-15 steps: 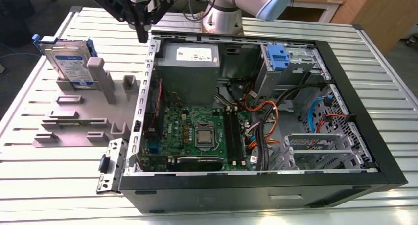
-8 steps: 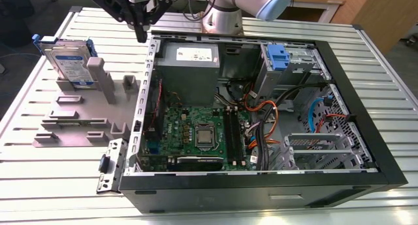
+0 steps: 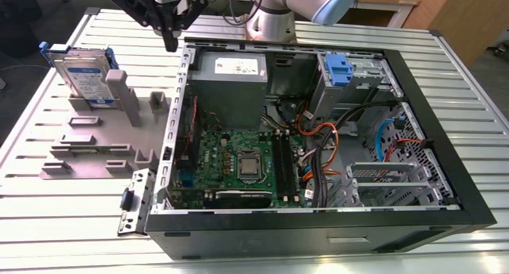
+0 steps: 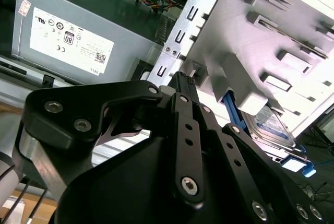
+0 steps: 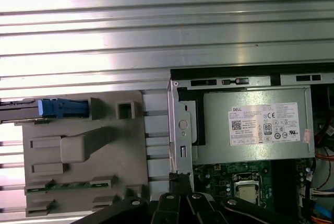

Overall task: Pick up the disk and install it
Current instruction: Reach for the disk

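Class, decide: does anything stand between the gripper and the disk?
Nothing visible does. The gripper hangs by the edge of the computer case, apart from the disk, which stands upright in the grey holder with its top edge uncovered.

The lower edge of the disk is being concealed by the grey holder block in the exterior view. The arm is being cut off there by the upper edge. In the second wrist view, the disk is being partly masked by the gripper linkage.
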Action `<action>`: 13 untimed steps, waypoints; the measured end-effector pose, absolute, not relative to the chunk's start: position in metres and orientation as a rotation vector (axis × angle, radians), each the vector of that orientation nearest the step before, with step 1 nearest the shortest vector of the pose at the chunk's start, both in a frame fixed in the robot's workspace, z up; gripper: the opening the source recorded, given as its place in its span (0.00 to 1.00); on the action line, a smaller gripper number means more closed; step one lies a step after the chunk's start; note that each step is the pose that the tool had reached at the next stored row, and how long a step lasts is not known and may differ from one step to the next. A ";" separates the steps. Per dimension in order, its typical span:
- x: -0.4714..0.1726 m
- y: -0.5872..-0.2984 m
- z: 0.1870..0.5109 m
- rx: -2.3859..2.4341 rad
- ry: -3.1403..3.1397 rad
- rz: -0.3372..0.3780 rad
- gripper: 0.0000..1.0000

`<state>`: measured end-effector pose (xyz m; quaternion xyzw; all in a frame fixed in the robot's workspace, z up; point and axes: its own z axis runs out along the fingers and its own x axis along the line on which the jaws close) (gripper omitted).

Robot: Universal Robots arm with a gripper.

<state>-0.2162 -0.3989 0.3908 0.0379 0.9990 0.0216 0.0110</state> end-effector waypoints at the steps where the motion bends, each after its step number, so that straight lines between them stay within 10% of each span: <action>1: -0.216 -0.399 0.391 0.118 3.117 0.067 0.11; 13: -0.220 -0.399 0.391 0.118 3.117 0.068 0.11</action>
